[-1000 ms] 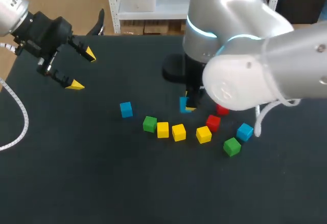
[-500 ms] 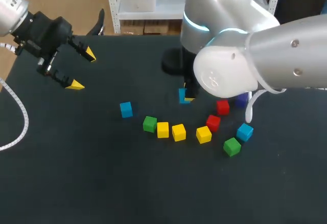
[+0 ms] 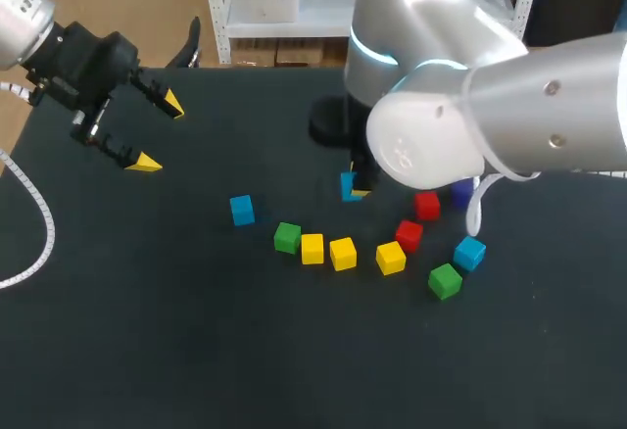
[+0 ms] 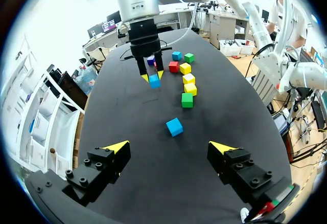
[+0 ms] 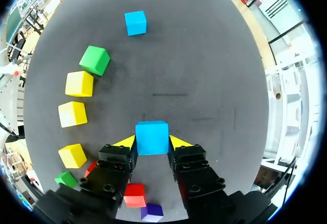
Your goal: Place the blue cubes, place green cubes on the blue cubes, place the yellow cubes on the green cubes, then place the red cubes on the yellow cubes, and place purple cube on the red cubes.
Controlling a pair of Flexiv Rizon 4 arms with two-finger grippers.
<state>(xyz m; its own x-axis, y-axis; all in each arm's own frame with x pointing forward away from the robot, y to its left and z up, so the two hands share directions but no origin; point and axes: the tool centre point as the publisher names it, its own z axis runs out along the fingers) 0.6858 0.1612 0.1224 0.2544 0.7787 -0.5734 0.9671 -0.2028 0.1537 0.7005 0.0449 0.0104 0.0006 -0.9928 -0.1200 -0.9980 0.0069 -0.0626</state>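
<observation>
The black matte table (image 3: 196,351) is stretching under everything; my bulky silver right arm (image 3: 509,125) is hanging over its far middle, and my left arm (image 3: 69,52), with its black wrist, is hovering above the far left corner, well apart from the cubes. My right claw (image 5: 152,143) is clenching a bright blue cube (image 5: 152,137), one yellow tip pressing each of two opposite faces; I cannot tell whether that cube is resting on the table. My left claw (image 3: 159,135) is standing released, its fingers wide apart and gripping nothing. A second blue cube (image 3: 242,210) is sitting alone toward the left; near it a green cube (image 3: 286,238) is starting a loose curved row with three yellow cubes (image 3: 343,254). Two red cubes (image 3: 409,235) are lying just behind the row's right end, and a purple cube (image 3: 460,192) is peeking out beside the farther one, partly under my right arm. A third blue cube (image 3: 469,252) and a second green cube (image 3: 445,280) are sitting close together at the right.
</observation>
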